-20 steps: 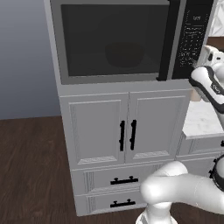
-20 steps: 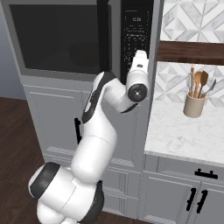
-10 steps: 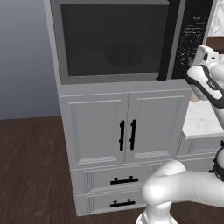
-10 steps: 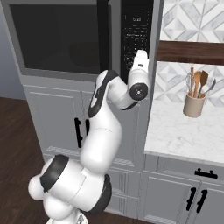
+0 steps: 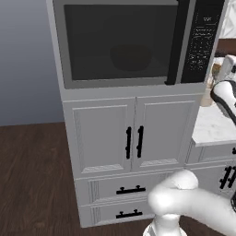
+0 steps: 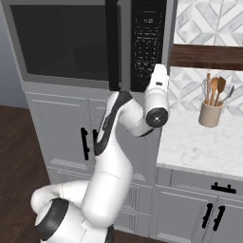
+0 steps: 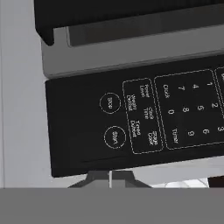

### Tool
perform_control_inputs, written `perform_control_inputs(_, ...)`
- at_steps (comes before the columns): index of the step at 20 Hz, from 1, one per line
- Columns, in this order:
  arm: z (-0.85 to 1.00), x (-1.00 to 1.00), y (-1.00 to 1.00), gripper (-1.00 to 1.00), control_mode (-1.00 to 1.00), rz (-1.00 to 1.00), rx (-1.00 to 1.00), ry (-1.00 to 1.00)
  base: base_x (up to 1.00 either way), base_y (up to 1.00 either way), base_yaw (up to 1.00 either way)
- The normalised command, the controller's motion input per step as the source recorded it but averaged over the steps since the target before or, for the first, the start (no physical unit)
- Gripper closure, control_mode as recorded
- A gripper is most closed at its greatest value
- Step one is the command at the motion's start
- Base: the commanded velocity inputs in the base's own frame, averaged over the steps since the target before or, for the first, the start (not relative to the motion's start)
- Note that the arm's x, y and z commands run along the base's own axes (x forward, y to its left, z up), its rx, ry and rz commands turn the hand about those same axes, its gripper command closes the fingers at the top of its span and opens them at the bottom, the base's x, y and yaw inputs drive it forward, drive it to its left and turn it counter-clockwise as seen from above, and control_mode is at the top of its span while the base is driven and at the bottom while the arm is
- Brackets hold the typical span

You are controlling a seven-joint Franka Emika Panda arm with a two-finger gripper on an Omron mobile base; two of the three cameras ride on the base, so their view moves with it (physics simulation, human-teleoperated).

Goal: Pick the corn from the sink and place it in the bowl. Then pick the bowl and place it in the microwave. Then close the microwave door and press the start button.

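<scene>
The microwave (image 5: 124,44) is grey-framed with dark glass, its control panel (image 7: 131,118) black with white lettering.

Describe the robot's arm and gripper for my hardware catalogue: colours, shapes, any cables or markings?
The arm is glossy white, built of rounded tubular segments with dark grey joint bands and a round dark cap at the wrist. The gripper ends in two small dark fingertips. No cables are visible, but there is a small dark marking on the white hand.

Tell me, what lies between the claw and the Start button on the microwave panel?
In the hand view, just bare black panel lies between the shut claw and the Start button; no other button.
</scene>
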Motion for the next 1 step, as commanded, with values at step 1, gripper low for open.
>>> perform_control_inputs(1, 0.0, -1.0, -0.14, 1.0, -1.0, 0.0, 0.0, 0.0, 0.0, 0.0, 0.0)
